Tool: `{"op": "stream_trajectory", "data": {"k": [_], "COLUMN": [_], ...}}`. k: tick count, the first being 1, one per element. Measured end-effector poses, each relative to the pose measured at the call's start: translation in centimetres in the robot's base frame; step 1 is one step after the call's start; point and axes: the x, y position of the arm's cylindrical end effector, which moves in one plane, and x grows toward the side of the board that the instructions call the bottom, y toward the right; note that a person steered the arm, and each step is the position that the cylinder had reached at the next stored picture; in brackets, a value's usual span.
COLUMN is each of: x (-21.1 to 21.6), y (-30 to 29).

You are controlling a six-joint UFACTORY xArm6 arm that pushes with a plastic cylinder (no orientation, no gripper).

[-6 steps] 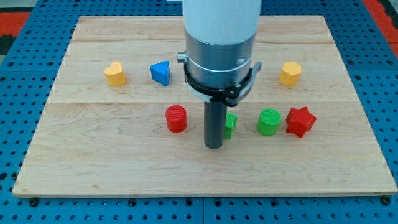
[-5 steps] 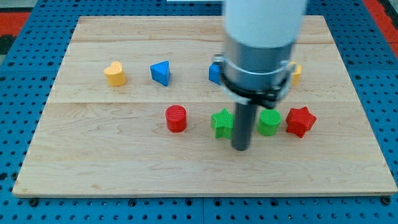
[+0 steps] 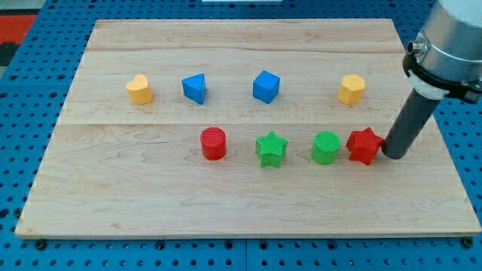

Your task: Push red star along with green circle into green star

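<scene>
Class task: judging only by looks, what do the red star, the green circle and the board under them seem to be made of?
Red star and green circle: probably matte plastic, perhaps 3D-printed, given the fine ridges and even colour. Board: pale wood with visible grain and plank seams, smooth, low sheen. My tip, a dark rod of unclear material, sits just at the star's right.

one view, high front, whole board [image 3: 113, 188]

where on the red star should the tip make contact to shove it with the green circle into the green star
Press the red star on its face toward the view's right, pushing toward the view's left. It sits in one row with the green circle and green star, the circle right beside it. My tip is already at that side, about touching it.
</scene>
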Motion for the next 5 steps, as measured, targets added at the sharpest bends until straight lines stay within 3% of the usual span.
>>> {"op": "stream_trajectory", "data": {"k": [5], "x": [-0.1], "y": [-6.1]}}
